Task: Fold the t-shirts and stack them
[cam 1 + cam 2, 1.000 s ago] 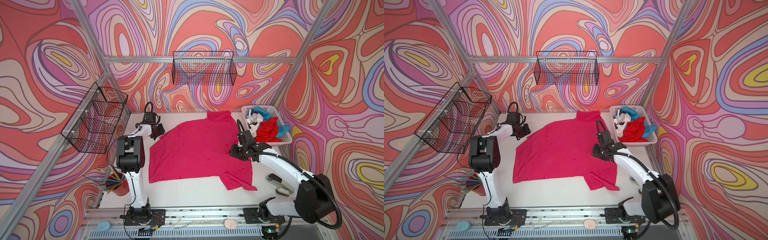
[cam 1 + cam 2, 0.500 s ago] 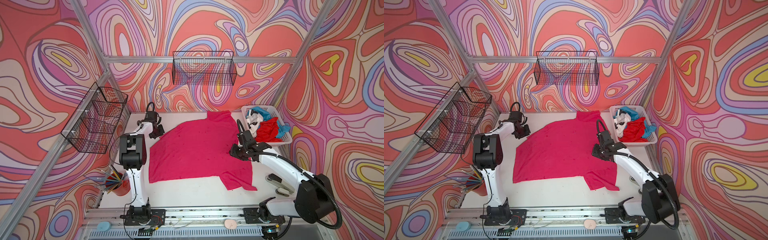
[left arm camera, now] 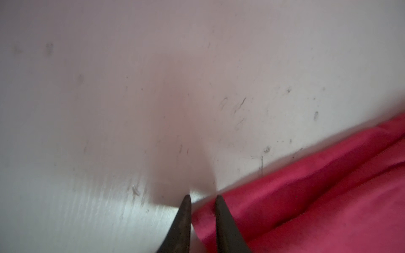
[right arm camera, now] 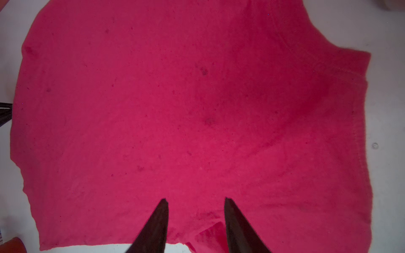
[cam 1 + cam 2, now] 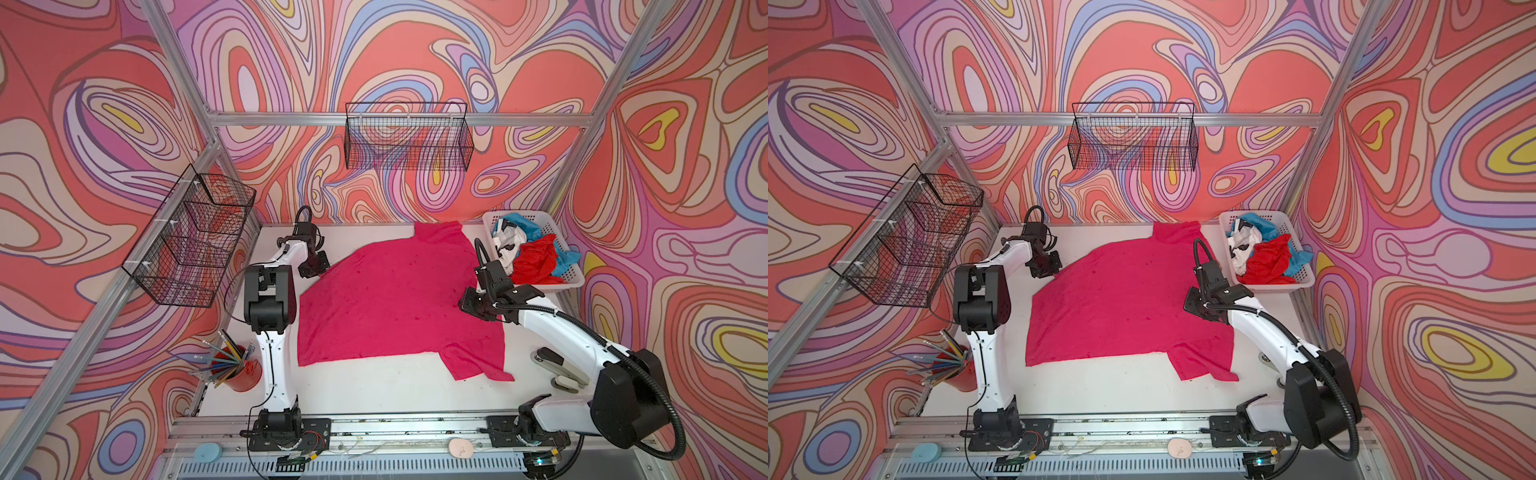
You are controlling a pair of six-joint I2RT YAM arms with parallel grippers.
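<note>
A large magenta-pink t-shirt (image 5: 395, 307) (image 5: 1125, 307) lies spread flat on the white table. My left gripper (image 5: 314, 268) (image 5: 1045, 266) is down at its far left corner. In the left wrist view the left gripper (image 3: 202, 197) is open by a narrow gap, with the shirt's edge (image 3: 317, 197) lying between the fingers. My right gripper (image 5: 471, 301) (image 4: 195, 199) hovers open over the shirt's right side (image 4: 175, 109), holding nothing. Red (image 5: 536, 259), teal-blue (image 5: 521, 222) and white (image 5: 505, 243) t-shirts sit crumpled in the basket.
The white slotted basket (image 5: 571, 280) stands at the back right corner. A red cup of pencils (image 5: 243, 374) stands at the front left by the left arm's base. A stapler-like tool (image 5: 557, 365) lies under the right arm. Black wire baskets (image 5: 191, 237) (image 5: 409, 141) hang on the walls.
The left arm has shifted slightly, bringing its gripper onto the shirt's far left corner, and its jaws have narrowed. The right arm and the shirt have stayed put.
</note>
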